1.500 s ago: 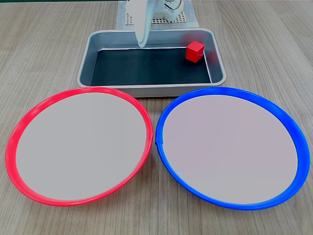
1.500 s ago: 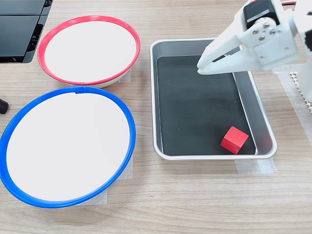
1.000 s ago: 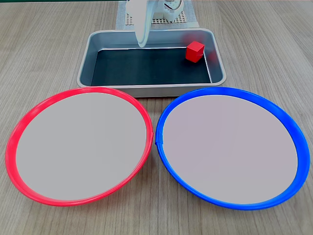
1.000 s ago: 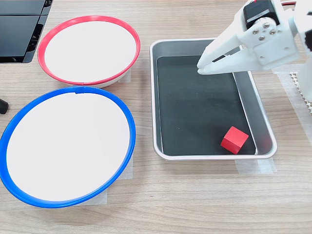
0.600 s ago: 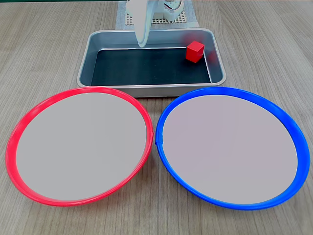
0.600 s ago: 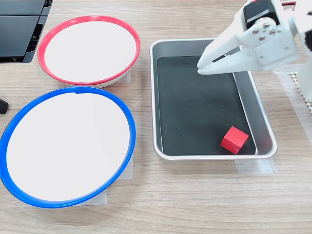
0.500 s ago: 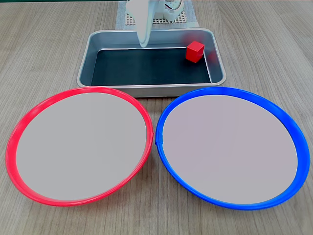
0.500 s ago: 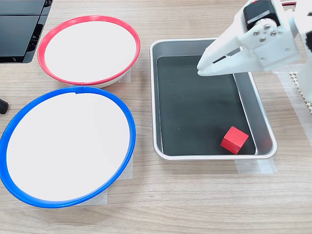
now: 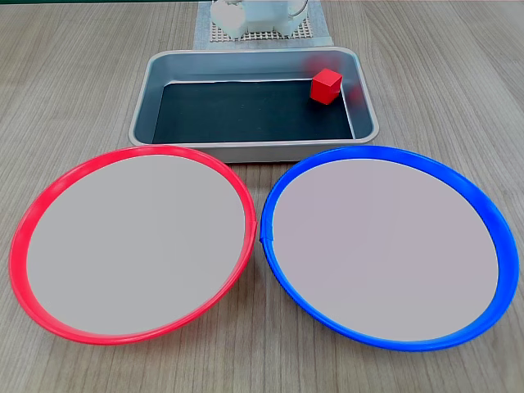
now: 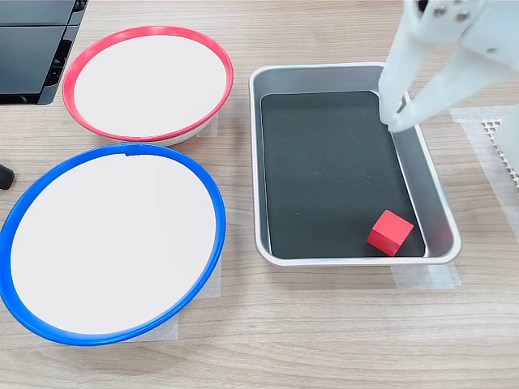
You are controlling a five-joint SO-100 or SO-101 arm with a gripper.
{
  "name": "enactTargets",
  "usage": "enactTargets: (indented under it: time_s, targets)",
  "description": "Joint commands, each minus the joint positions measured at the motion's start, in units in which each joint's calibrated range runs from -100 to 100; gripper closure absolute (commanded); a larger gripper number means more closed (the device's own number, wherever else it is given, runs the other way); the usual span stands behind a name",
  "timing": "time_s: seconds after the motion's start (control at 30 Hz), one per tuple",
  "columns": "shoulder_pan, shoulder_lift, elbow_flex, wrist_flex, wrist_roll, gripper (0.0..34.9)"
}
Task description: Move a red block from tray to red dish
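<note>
Item: my white claw [image 10: 395, 109], lifted and swung since half a second ago toward the rectangular grey metal tray's [image 10: 258, 162] arm-side wall; jaws slightly parted, empty. Small red cube [image 10: 390, 232] untouched, well apart from my tips. Large red-rimmed round dish [image 10: 148, 81] beyond the tray, bare. Approach under way, I judge.

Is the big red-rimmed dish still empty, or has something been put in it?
Empty. The red dish shows only its bare pale centre in both exterior views; the red block lies in the tray.

Pale wood-grain tabletop [image 9: 458, 98] under even light, a dark flat object [image 10: 32, 49] at one corner.
</note>
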Motion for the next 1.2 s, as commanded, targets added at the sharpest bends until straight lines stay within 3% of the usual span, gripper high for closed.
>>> enactTargets:
  time_s: [0.0, 0.07, 0.3, 0.37, 0.4, 0.6, 1.17]
  targets:
    - [-5.5, 8.4, -3.9, -0.3, -6.1, 34.7]
    - [-6.9, 10.9, -3.3, -2.4, -7.3, 34.5]
    - [-15.9, 19.7, -3.5, -6.0, -10.2, 17.2]
    - [-17.3, 21.5, -4.5, -3.7, -13.6, 11.0]
    - [-17.7, 22.3, -5.8, -2.1, -14.4, 10.2]
    - [-17.9, 25.0, -8.2, 1.2, -13.6, 12.2]
    - [-16.0, 27.1, 0.2, -8.8, -13.2, 15.9]
